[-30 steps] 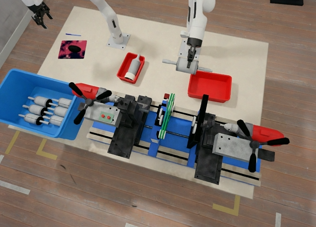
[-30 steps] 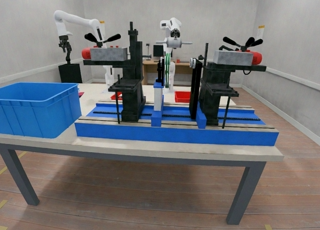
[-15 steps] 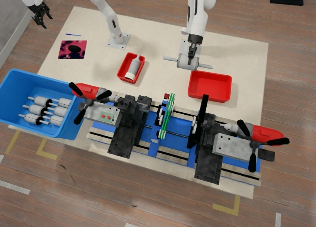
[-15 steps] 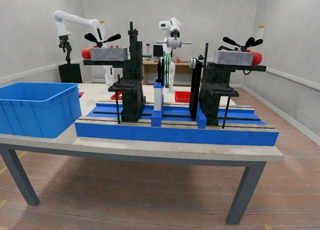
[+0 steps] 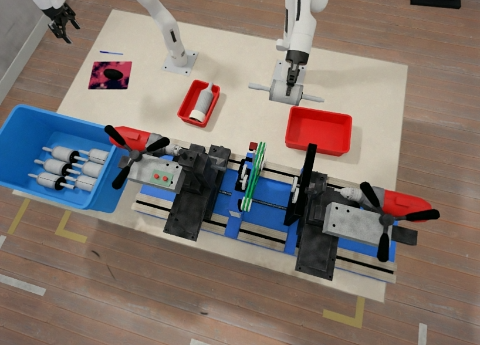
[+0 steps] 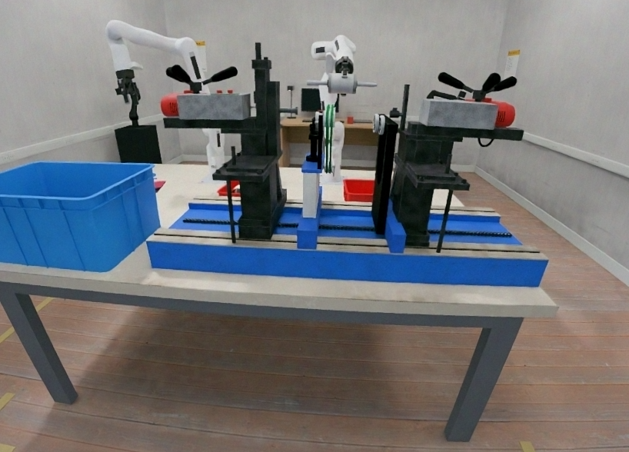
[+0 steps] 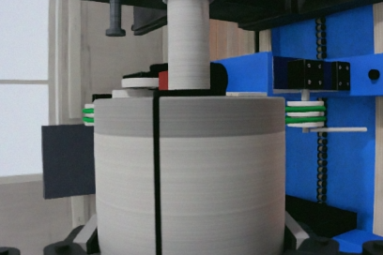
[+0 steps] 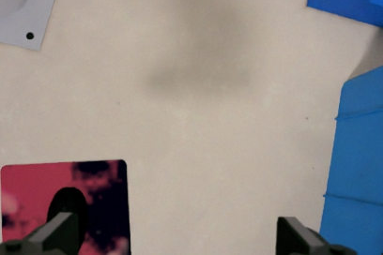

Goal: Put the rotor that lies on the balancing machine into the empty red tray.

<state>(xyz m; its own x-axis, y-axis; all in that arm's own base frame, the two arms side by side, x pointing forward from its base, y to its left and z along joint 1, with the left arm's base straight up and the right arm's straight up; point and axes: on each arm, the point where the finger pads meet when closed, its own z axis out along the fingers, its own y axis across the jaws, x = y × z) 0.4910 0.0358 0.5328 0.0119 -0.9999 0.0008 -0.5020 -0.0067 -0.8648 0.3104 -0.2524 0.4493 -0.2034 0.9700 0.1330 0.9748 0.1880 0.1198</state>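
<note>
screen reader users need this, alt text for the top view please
The left arm's gripper holds a grey rotor in the air, near an empty red tray; a balancing machine and a blue bin of rotors stand nearby.

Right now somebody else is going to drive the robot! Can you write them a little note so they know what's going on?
Left end effector: shut on the rotor, holding it up in the air.
Right end effector: open, holding nothing, high above the table.
Empty red tray: on the table, near the balancing machine.
Done: the rotor is off the machine.
Left: bring it over the tray, lower it in, let go. Its long shaft might catch the rim, so probably line it up first.
</note>
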